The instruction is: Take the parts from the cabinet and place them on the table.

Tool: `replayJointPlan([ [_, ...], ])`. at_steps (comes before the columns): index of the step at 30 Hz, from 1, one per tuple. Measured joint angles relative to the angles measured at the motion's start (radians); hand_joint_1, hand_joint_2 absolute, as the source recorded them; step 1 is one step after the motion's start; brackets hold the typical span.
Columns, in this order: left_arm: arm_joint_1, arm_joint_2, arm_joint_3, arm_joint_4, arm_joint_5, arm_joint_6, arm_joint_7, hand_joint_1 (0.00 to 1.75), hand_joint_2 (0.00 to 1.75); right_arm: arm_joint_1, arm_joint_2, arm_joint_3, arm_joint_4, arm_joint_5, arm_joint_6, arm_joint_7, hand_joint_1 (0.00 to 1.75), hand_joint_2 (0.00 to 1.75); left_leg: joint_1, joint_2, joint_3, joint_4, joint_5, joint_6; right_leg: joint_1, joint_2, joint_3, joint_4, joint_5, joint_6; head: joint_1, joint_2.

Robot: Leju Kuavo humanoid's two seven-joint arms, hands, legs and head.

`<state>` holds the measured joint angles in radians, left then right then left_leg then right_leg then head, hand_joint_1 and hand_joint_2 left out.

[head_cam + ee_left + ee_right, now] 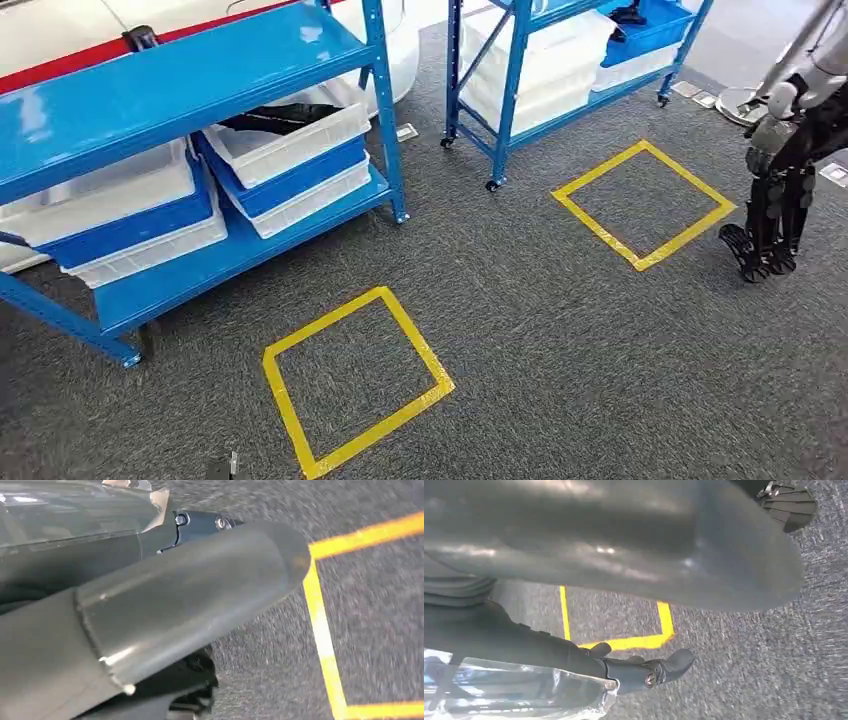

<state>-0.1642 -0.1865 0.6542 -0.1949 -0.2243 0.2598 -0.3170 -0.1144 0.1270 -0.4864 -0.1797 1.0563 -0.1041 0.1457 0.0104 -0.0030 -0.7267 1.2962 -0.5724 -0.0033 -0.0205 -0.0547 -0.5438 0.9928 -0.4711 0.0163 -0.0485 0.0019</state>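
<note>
Blue cabinet [190, 70] with its white bins [290, 130] is sitting ahead-left of me, my right robot hand [770, 215] hanging unclenched, grasping nothing, far off.

Bright, even overhead light fills the head view, and the glossy blue metal shelf top [170, 80] carries pale glare patches. Shadows on the grey carpet floor [560, 330] are faint. Both wrist views are motion-smeared, the carpet streaked, and the yellow tape outline [325, 645] looks soft-edged.
</note>
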Motion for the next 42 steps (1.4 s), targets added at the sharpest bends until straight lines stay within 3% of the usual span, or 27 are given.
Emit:
replayJointPlan([
  [2,0.001,0.0,0.001,0.0,0.0,0.0,0.0,0.0,0.0,-0.003,0.001,0.0,0.0,0.0,0.001,0.0,0.0,0.0,-0.003,0.01,0.079,-0.14,0.076,0.012,0.003,-0.022,0.004,0.0,-0.001,-0.001,-0.001,0.0],
  [3,0.0,0.001,0.002,0.0,0.0,0.0,0.0,0.0,0.0,-0.005,0.002,0.0,0.0,0.0,0.002,0.0,0.0,0.0,-0.01,0.039,0.133,-0.232,0.112,0.025,0.004,-0.033,0.007,0.0,-0.002,-0.002,-0.001,0.0],
  [4,-0.004,0.004,0.002,0.0,0.0,0.0,0.0,0.0,0.0,-0.006,0.006,0.0,0.0,0.0,0.005,0.0,0.0,0.0,-0.024,0.112,0.173,-0.299,0.121,0.043,0.004,-0.041,0.009,-0.001,-0.002,-0.002,0.0,0.0],
  [5,-0.011,0.005,0.002,0.0,0.0,0.0,0.0,0.0,0.0,-0.006,0.006,0.0,0.0,0.0,0.008,-0.002,0.0,0.0,-0.029,0.115,0.171,-0.31,0.113,0.042,0.014,-0.053,0.007,0.001,-0.006,0.005,0.0,0.0],
  [8,-0.008,0.006,0.004,0.0,0.002,0.0,0.001,0.0,0.0,-0.007,0.01,0.0,0.0,0.0,0.012,-0.003,0.0,0.0,-0.035,0.07,0.164,-0.316,0.118,0.05,0.011,-0.093,0.019,-0.009,-0.005,0.011,0.0,0.0],
  [9,-0.007,0.005,0.006,0.0,0.002,0.0,0.003,0.0,0.0,-0.007,0.013,0.0,-0.001,0.0,0.012,-0.003,0.0,0.0,-0.019,0.051,0.181,-0.338,0.137,0.056,0.019,-0.101,0.014,-0.006,-0.013,0.017,0.0,0.0],
  [11,-0.01,0.002,0.007,0.0,0.002,0.0,0.003,0.0,0.0,-0.008,0.009,0.0,0.0,0.0,0.011,-0.003,0.0,0.0,-0.016,0.027,0.181,-0.344,0.147,0.064,0.009,0.015,-0.019,0.088,-0.061,0.014,0.006,0.0],
  [13,-0.011,0.0,0.008,0.0,0.003,0.0,0.003,0.0,0.0,-0.004,0.005,0.0,0.0,0.0,0.011,-0.003,0.0,0.0,-0.016,-0.007,0.176,-0.343,0.148,0.065,0.006,0.047,-0.097,0.25,-0.125,0.009,0.011,0.0],
  [15,-0.006,-0.002,0.008,0.0,0.003,0.0,0.003,0.0,0.0,0.002,0.003,0.0,0.0,0.0,0.011,-0.003,0.0,0.0,-0.016,-0.04,0.176,-0.342,0.149,0.064,0.005,0.051,-0.133,0.312,-0.132,0.021,0.013,0.0],
  [16,-0.004,-0.002,0.009,0.0,0.003,0.0,0.003,0.0,0.0,0.001,0.003,0.0,0.0,0.0,0.011,-0.003,0.0,0.0,-0.015,-0.056,0.177,-0.342,0.149,0.063,0.003,0.051,-0.116,0.269,-0.105,0.033,0.013,0.0],
  [18,-0.005,-0.003,0.011,0.0,0.003,-0.001,0.003,0.0,0.0,-0.002,0.001,0.0,0.0,0.0,0.011,-0.003,0.0,0.0,-0.01,-0.087,0.177,-0.331,0.145,0.055,-0.006,0.073,-0.031,0.083,-0.022,0.058,0.012,0.0],
  [19,-0.005,-0.002,0.011,0.0,0.002,-0.002,0.003,0.0,0.0,-0.002,0.0,0.0,0.0,0.0,0.011,-0.003,0.0,0.0,-0.009,-0.099,0.172,-0.323,0.14,0.048,-0.016,0.124,0.003,0.005,-0.001,0.064,0.018,0.0],
  [20,-0.005,-0.001,0.012,0.0,0.001,-0.006,0.0,0.0,0.0,-0.002,0.002,0.0,0.001,0.0,0.011,-0.003,0.0,0.0,-0.018,-0.111,0.166,-0.311,0.134,0.04,-0.014,0.13,0.003,-0.002,-0.006,0.051,0.021,0.0],
  [23,0.001,0.0,0.012,0.0,-0.002,-0.019,-0.019,0.0,0.0,-0.002,0.002,-0.001,0.001,0.0,0.011,-0.003,0.0,0.0,-0.009,-0.13,0.155,-0.314,0.139,0.027,-0.005,0.099,0.007,0.004,-0.004,0.027,0.014,0.0],
  [24,0.003,0.002,0.012,0.0,-0.003,-0.023,-0.023,0.0,0.0,-0.003,0.003,-0.002,0.001,0.0,0.011,-0.004,0.0,0.0,-0.007,-0.14,0.154,-0.311,0.137,0.024,-0.012,0.09,0.007,0.0,-0.002,0.021,0.014,0.0],
  [26,0.004,0.003,0.012,0.0,-0.006,-0.025,-0.029,0.0,0.0,-0.005,0.005,-0.003,0.001,0.0,0.011,-0.006,0.0,0.0,-0.009,-0.05,0.122,-0.24,0.089,0.013,-0.011,0.069,0.009,-0.002,-0.002,0.01,0.008,0.0],
  [27,0.001,0.002,0.012,0.0,-0.007,-0.027,-0.031,0.0,0.0,-0.003,0.005,-0.003,0.001,0.0,0.011,-0.007,0.0,0.0,-0.006,-0.023,0.08,-0.161,0.045,0.008,-0.009,0.055,0.009,-0.002,-0.005,0.007,0.001,0.0],
  [29,-0.001,0.002,0.012,0.0,-0.009,-0.028,-0.031,0.0,0.0,0.004,0.004,-0.003,0.001,0.0,0.011,-0.007,0.0,0.0,-0.004,-0.002,-0.003,-0.005,-0.015,0.002,-0.006,0.023,0.009,-0.001,-0.008,0.002,0.001,0.0],
  [30,0.002,0.002,0.012,0.0,-0.009,-0.028,-0.031,0.0,0.0,0.005,0.003,-0.004,0.001,0.0,0.011,-0.007,0.0,0.0,-0.002,0.001,-0.017,0.016,-0.01,0.002,-0.005,0.01,0.009,-0.001,-0.009,0.001,0.001,0.0],
  [32,0.006,0.002,0.012,0.0,-0.009,-0.03,-0.032,0.0,0.0,0.003,0.003,-0.005,0.001,0.0,0.011,-0.007,0.0,0.0,-0.001,0.003,0.024,-0.07,0.055,0.007,-0.005,-0.012,0.013,-0.001,-0.011,-0.001,0.001,0.0],
  [33,0.006,0.003,0.012,0.0,-0.009,-0.032,-0.034,0.0,0.0,0.001,0.004,-0.005,0.001,0.0,0.011,-0.007,0.0,0.0,-0.002,0.02,0.074,-0.163,0.101,0.013,-0.006,-0.023,0.017,-0.001,-0.014,0.002,0.001,0.0],
  [34,0.004,0.003,0.012,0.0,-0.009,-0.037,-0.04,0.0,0.0,0.001,0.005,-0.006,0.001,-0.005,0.008,-0.01,0.0,0.0,-0.009,0.063,0.125,-0.25,0.133,0.024,-0.006,-0.027,0.022,-0.003,-0.016,0.003,0.002,0.0],
  [35,-0.001,0.005,0.012,0.0,-0.009,-0.04,-0.044,0.0,0.0,0.0,0.008,-0.008,0.001,-0.01,0.005,-0.013,0.0,0.0,-0.015,0.077,0.155,-0.3,0.129,0.03,-0.001,-0.032,0.024,-0.003,-0.021,0.011,0.002,0.0],
  [39,0.007,0.008,0.012,0.0,-0.008,-0.06,-0.07,0.0,0.0,-0.007,0.009,-0.013,0.001,-0.009,-0.005,-0.021,0.0,0.0,-0.023,0.048,0.159,-0.323,0.132,0.048,-0.001,-0.061,0.049,-0.026,-0.019,0.034,0.001,0.0],
  [40,0.009,0.006,0.012,0.0,-0.008,-0.062,-0.075,0.0,0.0,-0.006,0.008,-0.014,0.0,-0.009,-0.006,-0.021,0.0,0.0,-0.008,0.042,0.174,-0.34,0.145,0.052,-0.004,-0.037,0.041,-0.013,-0.026,0.037,0.003,0.0],
  [41,0.007,0.006,0.012,0.0,-0.01,-0.063,-0.081,0.0,0.0,-0.005,0.005,-0.015,0.0,-0.009,-0.007,-0.021,0.0,0.0,-0.008,0.035,0.177,-0.345,0.147,0.055,0.0,0.007,0.022,0.029,-0.051,0.032,0.005,0.0],
  [42,0.004,0.006,0.012,0.0,-0.011,-0.063,-0.086,0.0,0.0,-0.004,0.005,-0.016,0.0,-0.009,-0.008,-0.021,0.0,0.0,-0.008,0.03,0.177,-0.345,0.15,0.059,-0.001,0.033,-0.015,0.106,-0.086,0.025,0.011,0.0],
])
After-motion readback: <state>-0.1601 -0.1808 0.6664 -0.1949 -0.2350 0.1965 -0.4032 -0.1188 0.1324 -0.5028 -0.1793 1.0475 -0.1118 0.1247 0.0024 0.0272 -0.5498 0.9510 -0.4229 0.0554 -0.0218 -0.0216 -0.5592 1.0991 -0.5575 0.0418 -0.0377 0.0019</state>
